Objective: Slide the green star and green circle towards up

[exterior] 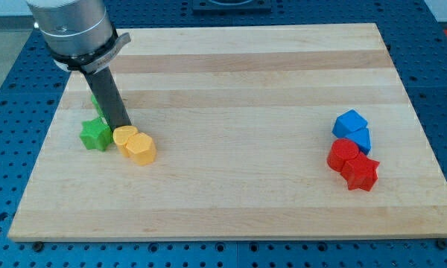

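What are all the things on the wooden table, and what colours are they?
green star: 1, green, view's left, beside the rod.
green block: 1, green, mostly hidden behind the rod; shape unclear.
yellow blocks: 2, yellow, touching, right of the green star.
blue blocks: 2, blue, view's right.
red blocks: 2, red, just below the blue ones; the lower looks like a star.
wooden board: 1, light wood.
my tip: 1, dark rod, between green star and yellow blocks.
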Robot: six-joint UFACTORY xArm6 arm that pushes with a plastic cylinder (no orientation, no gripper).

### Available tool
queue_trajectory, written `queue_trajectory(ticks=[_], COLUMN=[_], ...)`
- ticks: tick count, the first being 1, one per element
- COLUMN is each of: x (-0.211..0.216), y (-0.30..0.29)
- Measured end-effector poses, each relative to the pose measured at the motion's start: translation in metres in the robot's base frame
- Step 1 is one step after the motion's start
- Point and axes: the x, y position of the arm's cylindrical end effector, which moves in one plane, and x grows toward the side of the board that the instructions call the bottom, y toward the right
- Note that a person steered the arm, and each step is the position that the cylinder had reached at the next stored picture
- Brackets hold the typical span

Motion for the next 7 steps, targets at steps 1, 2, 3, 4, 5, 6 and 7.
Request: queue_trajectory(ticks=[1, 2, 3, 4, 5, 6, 7], x=[0.016, 0.049, 0.049, 0.049, 0.025, 0.033, 0.053], y=[0.000, 0.000, -0.016, -0.030, -0.030, -0.037, -0.046])
